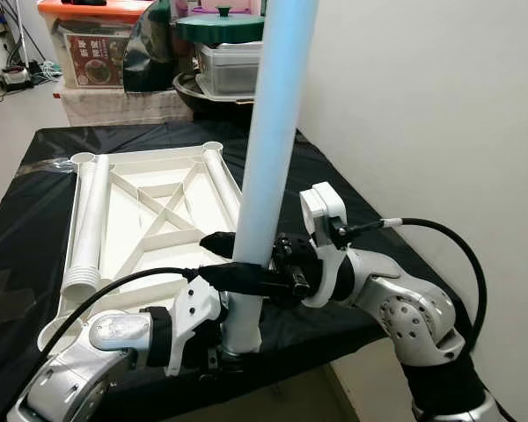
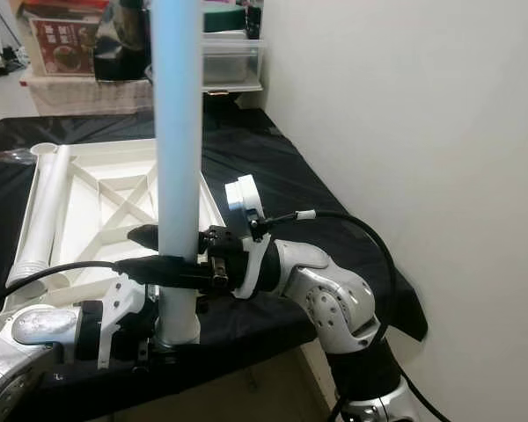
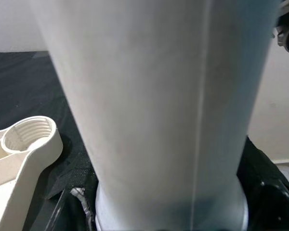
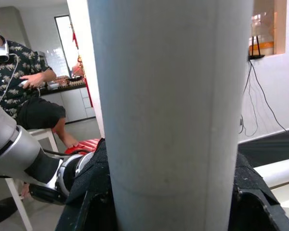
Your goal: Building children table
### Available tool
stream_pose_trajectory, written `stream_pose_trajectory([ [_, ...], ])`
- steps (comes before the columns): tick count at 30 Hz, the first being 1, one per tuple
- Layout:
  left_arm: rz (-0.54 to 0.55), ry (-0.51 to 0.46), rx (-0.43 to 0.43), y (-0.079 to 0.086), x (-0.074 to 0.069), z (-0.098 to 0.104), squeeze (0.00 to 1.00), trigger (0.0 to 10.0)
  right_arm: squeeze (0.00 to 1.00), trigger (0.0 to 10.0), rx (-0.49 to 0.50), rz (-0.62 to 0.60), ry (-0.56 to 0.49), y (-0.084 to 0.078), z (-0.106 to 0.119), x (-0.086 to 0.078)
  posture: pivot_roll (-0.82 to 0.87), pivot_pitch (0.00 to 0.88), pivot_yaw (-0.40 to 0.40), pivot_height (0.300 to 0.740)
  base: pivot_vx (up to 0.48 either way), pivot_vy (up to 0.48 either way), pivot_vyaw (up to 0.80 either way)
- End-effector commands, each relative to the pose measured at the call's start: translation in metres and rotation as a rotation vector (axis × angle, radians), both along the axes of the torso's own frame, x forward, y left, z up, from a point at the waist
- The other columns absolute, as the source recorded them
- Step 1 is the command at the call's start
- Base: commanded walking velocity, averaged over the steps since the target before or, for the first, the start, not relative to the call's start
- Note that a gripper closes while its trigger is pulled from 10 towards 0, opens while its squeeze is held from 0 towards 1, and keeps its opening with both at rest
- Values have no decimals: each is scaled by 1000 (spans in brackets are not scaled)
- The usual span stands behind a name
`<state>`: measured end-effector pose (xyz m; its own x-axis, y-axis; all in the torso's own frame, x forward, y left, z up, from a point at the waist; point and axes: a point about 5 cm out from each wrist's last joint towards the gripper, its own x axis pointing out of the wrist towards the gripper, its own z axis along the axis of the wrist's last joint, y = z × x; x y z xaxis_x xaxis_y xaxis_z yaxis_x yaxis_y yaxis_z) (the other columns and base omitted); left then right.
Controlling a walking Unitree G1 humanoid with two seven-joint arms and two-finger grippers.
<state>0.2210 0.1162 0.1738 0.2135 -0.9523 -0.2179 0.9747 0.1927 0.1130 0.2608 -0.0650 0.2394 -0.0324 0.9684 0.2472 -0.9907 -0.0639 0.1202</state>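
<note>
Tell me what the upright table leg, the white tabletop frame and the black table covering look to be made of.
Upright leg: looks like moulded plastic, matte white with a pale blue cast; a faint seam line runs along it in the left wrist view.
Tabletop frame: likely rigid white plastic, semi-matte, with moulded ribs and a threaded corner socket.
Black covering: seems to be thin plastic sheeting, glossy and wrinkled.
The right gripper grips the leg.

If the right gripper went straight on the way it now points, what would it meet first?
The upright white table leg: the right gripper already has its fingers on either side of it, so the leg blocks the line at once. Past it the left arm probably follows, though depth is unclear.
</note>
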Motion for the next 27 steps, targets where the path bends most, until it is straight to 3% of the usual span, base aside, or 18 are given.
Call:
stream_pose_trajectory([
  [1,-76,-33,15,-4,-9,5,0,10000,0,0,-12,-81,35,-11,-5,9,73,0,-83,740,0,0,0],
  [14,-78,-39,48,3,-9,5,0,10000,0,0,-21,-36,56,-9,-12,2,76,0,-79,740,0,0,0],
  [15,-79,-36,51,4,-8,5,0,10000,0,10000,-37,-31,51,-8,-14,1,76,0,-79,740,0,0,0],
  [17,-82,-31,52,4,-9,5,0,10000,0,10000,-51,-36,50,-6,-15,1,76,0,-79,740,0,0,0],
  [18,-85,-28,54,4,-9,5,0,10000,161,10000,-48,-39,58,-4,-15,1,77,0,-80,740,0,0,0],
  [20,-85,-28,54,4,-9,5,0,10000,161,10000,-48,-39,58,-4,-15,1,77,0,-80,740,0,0,0],
  [21,-89,-26,54,3,-9,5,0,10000,957,10000,-40,-42,63,-2,-15,1,77,0,-80,740,0,0,0],
  [23,-91,-25,54,3,-9,4,0,10000,1000,10000,-29,-44,73,1,-14,1,78,0,-79,740,0,0,0],
  [25,-93,-23,54,3,-9,4,0,10000,1000,10000,-24,-50,82,4,-13,1,78,0,-79,740,0,0,0],
  [26,-93,-23,55,3,-9,4,0,10000,0,10000,-20,-47,86,6,-13,0,77,0,-78,740,0,0,0],
  [27,-93,-23,55,3,-9,4,0,10000,0,10000,-20,-47,86,6,-13,0,77,0,-78,740,0,0,0],
])
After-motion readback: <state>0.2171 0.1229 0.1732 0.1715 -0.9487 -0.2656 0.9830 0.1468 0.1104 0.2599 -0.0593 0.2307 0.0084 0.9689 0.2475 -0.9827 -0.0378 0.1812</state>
